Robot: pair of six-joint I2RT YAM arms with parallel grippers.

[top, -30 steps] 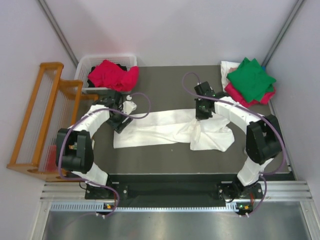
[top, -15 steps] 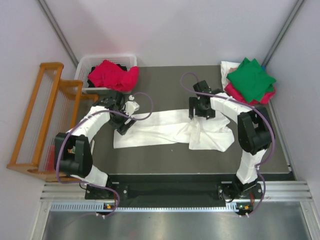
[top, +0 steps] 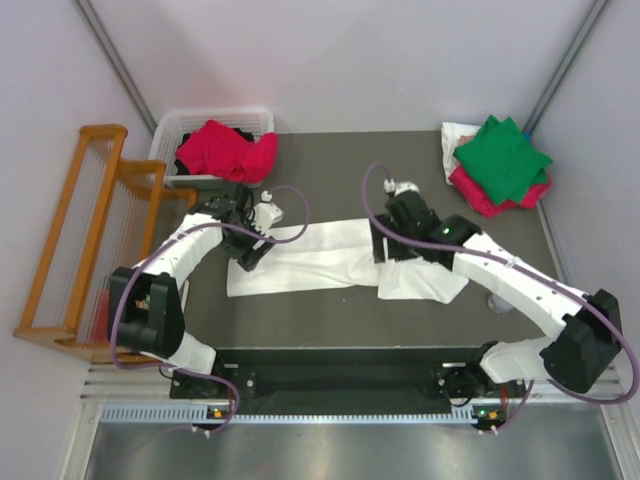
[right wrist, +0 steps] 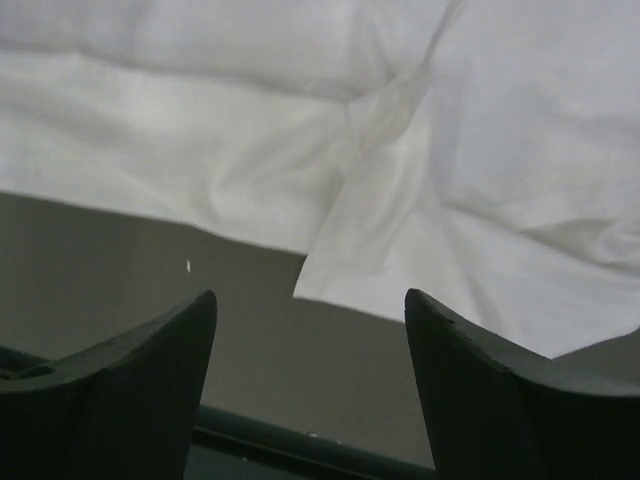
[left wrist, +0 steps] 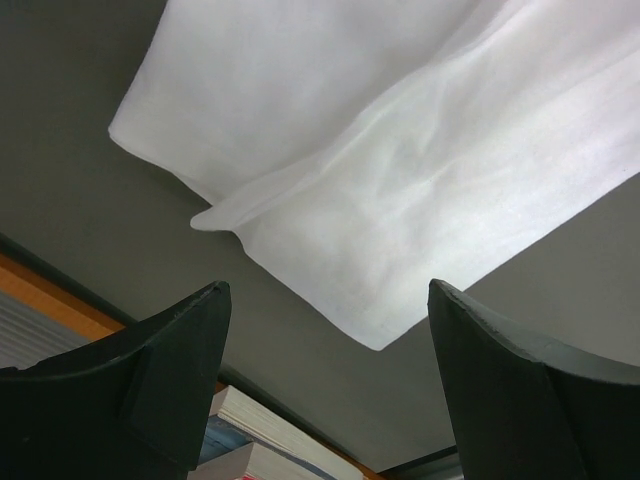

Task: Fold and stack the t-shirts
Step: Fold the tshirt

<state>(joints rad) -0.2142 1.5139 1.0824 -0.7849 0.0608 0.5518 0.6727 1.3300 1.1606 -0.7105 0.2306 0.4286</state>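
A large white t-shirt [top: 320,255] lies folded into a long strip across the middle of the dark table, its right end bunched. My left gripper [top: 246,252] hovers open over the strip's left end. In the left wrist view the shirt's corner [left wrist: 400,200] lies beyond the empty fingers [left wrist: 170,370]. My right gripper [top: 384,246] stands open above the bunched right part; its wrist view shows white cloth [right wrist: 450,150] past the spread fingers [right wrist: 500,370]. A folded green t-shirt [top: 503,155] tops a crimson-pink one [top: 480,190] at the back right.
A white slotted basket [top: 170,130] at the back left holds a crumpled crimson shirt [top: 225,150]. A wooden rack [top: 90,230] stands left of the table. Books [left wrist: 260,440] show beyond the table edge in the left wrist view.
My right gripper has let go of the white shirt and opened, and its arm has swung out to the right. The left gripper opened slightly wider and stayed by the left end.
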